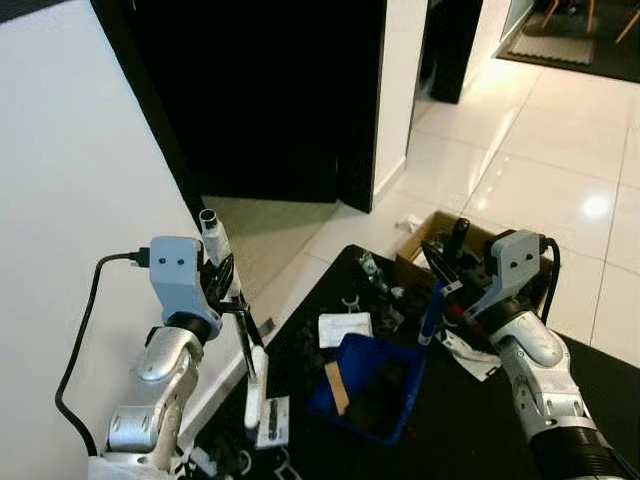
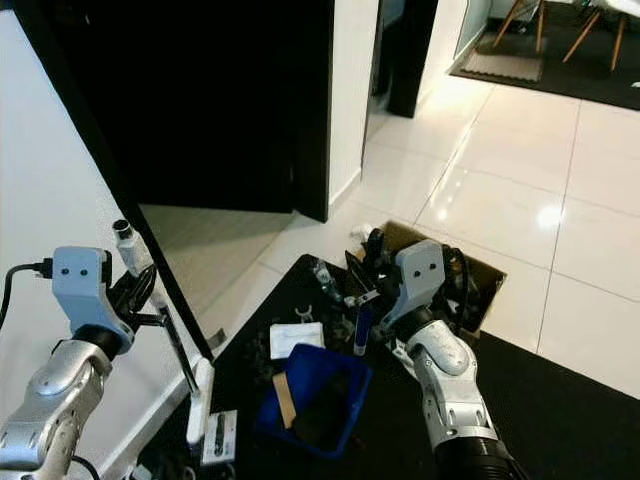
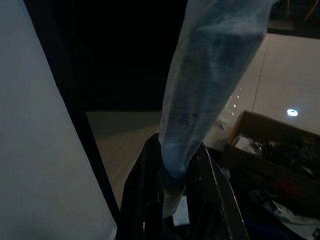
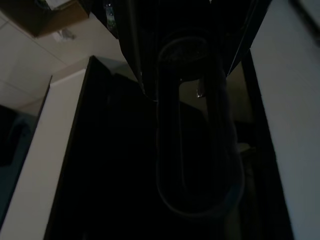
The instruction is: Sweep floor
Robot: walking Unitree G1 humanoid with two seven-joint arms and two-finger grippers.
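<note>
Debris lies scattered on a black mat in front of the robot: a white paper packet, small dark bits, and an open cardboard box of odds and ends at the mat's far edge, where the glossy tiled floor begins. A blue dustpan sits on the mat between the two arms, its mouth already holding a brown scrap and dark rubbish.

The left gripper is clamped around a whitish broom handle; the left wrist view puts the pale shaft squarely between the black fingers, a hold the head views only hint at. The handle's long axis runs steeply down and back toward the robot from the jaws to a white head resting low beside the white wall, just left of the dustpan.

The right gripper holds the dustpan's blue upright handle, jaws closed on it. The right wrist view is too dark to confirm anything beyond a looped dark shape.

The sweeping stroke probably turns on this: most of the loose litter lies beyond the pan, so the left arm, the nearer one, would need to draw the head back toward the pan's mouth while the right arm steadies it.
</note>
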